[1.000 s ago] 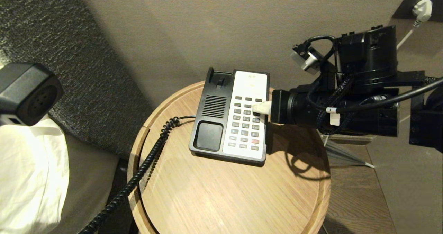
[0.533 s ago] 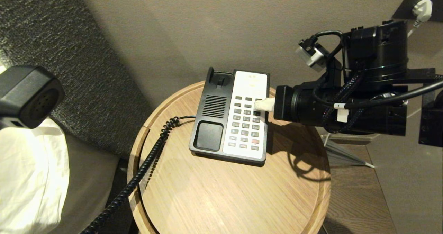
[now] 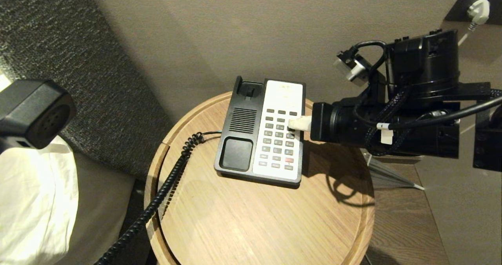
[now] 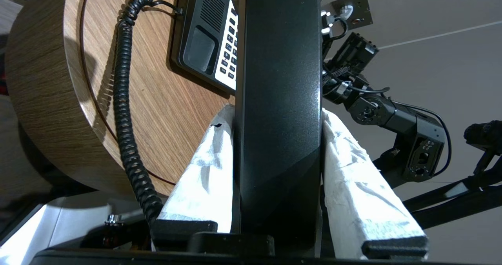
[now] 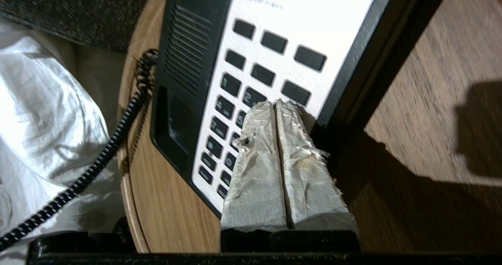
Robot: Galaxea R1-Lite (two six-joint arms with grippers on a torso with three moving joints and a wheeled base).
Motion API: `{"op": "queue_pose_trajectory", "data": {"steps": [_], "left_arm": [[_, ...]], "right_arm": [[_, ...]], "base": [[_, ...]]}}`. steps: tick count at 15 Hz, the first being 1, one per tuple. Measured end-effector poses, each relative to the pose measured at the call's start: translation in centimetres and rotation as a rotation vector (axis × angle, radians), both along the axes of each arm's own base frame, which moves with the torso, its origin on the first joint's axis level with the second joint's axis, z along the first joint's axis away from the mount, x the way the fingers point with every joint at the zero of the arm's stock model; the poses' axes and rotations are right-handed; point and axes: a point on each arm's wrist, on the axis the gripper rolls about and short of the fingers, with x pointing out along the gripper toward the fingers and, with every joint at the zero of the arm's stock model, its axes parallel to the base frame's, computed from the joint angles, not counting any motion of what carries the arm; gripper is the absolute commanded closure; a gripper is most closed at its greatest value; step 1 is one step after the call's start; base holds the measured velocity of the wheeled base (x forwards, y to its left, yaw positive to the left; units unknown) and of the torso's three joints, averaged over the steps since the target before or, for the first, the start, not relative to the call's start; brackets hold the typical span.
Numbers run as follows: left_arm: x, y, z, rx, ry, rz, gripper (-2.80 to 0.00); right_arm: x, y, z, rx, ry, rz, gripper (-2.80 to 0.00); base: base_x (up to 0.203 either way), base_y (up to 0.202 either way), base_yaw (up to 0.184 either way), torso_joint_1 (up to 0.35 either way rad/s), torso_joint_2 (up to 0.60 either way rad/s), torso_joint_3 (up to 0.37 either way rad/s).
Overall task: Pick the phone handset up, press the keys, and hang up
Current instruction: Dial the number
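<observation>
The black phone handset hangs in the air at the far left, off the table, earpiece holes facing me. My left gripper is shut on the handset, one white-wrapped finger on each side. Its black coiled cord runs from the table's left edge to the phone base, which lies on the round wooden table. My right gripper reaches in from the right, shut and empty. Its wrapped tips are down on the right column of the keys; whether they touch a key I cannot tell.
White bedding and a dark textured headboard lie left of the table. A beige wall stands behind it, with a white plug in a socket at the upper right. The table's near half is bare wood inside a raised rim.
My right gripper lifted slightly off the keypad, then came back down a little nearer along the right column of keys. The held handset drifted slightly lower in the head view.
</observation>
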Motion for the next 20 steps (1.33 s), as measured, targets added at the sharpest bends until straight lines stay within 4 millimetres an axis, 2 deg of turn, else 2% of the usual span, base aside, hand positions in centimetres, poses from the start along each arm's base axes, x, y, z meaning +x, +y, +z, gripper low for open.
{"op": "queue_pose_trajectory", "data": {"steps": [12, 20], "left_arm": [[0.0, 0.0, -0.3, 0.0, -0.001, -0.002, 0.0], [-0.1, 0.1, -0.3, -0.003, -0.005, -0.002, 0.0]], "right_arm": [[0.1, 0.1, -1.2, -0.031, 0.025, 0.0, 0.0], [-1.0, -0.2, 0.0, 0.0, 0.003, 0.016, 0.0]], "base": [[0.0, 0.0, 0.0, 0.0, 0.0, 0.0], [0.0, 0.0, 0.0, 0.0, 0.0, 0.0]]}}
